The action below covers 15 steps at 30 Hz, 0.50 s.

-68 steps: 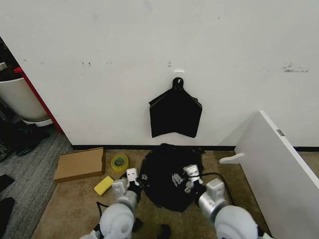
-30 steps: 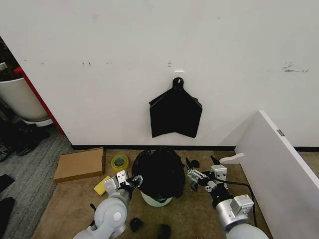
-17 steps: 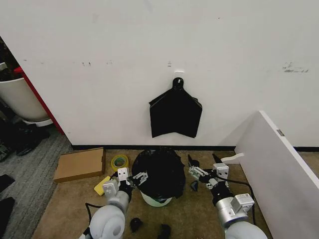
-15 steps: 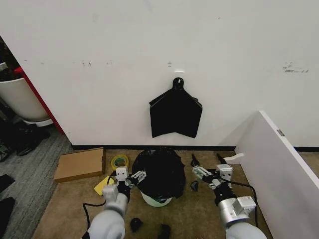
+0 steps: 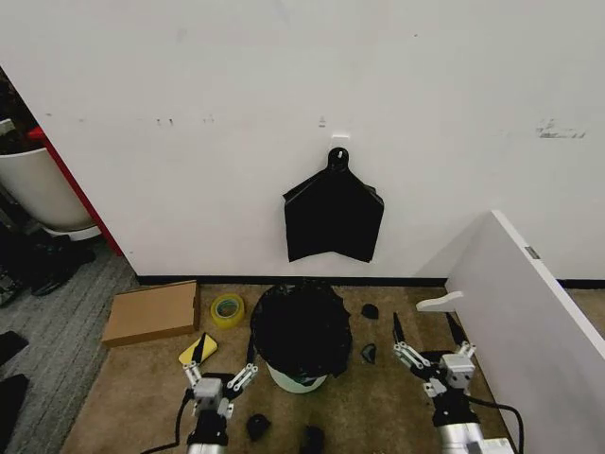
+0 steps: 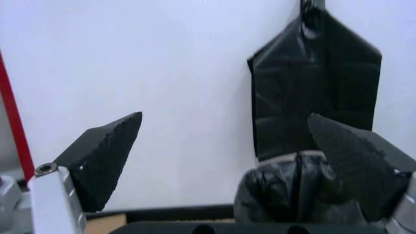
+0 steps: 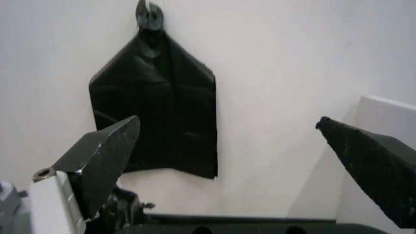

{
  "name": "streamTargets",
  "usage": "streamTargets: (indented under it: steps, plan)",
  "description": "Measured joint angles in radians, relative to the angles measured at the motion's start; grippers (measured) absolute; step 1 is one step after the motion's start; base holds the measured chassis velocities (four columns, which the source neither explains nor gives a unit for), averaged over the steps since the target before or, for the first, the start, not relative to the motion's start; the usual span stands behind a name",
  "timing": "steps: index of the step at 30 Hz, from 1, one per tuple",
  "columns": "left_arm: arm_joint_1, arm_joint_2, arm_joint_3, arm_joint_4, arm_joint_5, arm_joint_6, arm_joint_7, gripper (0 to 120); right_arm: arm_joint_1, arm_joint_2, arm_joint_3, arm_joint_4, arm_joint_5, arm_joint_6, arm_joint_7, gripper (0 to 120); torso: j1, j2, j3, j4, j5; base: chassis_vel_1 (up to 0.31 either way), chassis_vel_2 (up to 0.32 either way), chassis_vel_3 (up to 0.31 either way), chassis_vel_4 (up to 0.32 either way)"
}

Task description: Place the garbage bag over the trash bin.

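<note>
Let go, both arms pulled back and up; left gripper (image 5: pixel 218 383) and right gripper (image 5: pixel 427 357) spread wide, empty. Garbage bag (image 5: pixel 301 328) now draped over trash bin (image 5: pixel 298 381), looks done.

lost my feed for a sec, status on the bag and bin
Left gripper and right gripper open, empty, flanking the bin. Crinkly black plastic garbage bag draped over round white trash bin. Small black scraps on carpet nearby.

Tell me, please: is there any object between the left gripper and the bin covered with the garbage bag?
Nothing visible stands between them. The left gripper is open, raised at the bin's left, with bare carpet up to the garbage bag draped over the trash bin. The yellow sponge lies off to the side.
</note>
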Motion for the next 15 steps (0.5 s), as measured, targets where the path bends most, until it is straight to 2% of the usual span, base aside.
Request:
streamTargets:
  steps: [1, 2, 6, 15]
  plan:
    - [0.005, -0.002, -0.003, -0.012, 0.002, 0.003, 0.000, 100, -0.002, 0.001, 0.002, 0.000, 0.000, 0.006, -0.002, 100, 0.000, 0.000, 0.000, 0.0000, 0.0000, 0.000, 0.000, 0.000, 0.000]
    - [0.016, -0.011, -0.014, -0.078, 0.027, 0.037, 0.000, 100, -0.019, 0.003, 0.006, 0.000, -0.001, 0.031, -0.016, 100, 0.000, 0.000, 0.000, 0.0000, 0.0000, 0.000, 0.000, 0.000, 0.000]
    - [0.015, -0.016, -0.015, -0.128, 0.040, 0.081, -0.001, 100, -0.034, 0.018, -0.010, 0.014, -0.012, 0.036, -0.025, 100, 0.000, 0.000, 0.000, -0.0001, -0.0001, 0.000, 0.000, 0.000, 0.000]
    - [0.015, -0.020, 0.004, -0.147, 0.014, 0.120, 0.005, 100, -0.058, 0.040, -0.031, 0.041, -0.030, 0.047, -0.035, 100, 0.000, 0.000, 0.000, 0.0000, -0.0003, 0.000, 0.000, 0.000, 0.000]
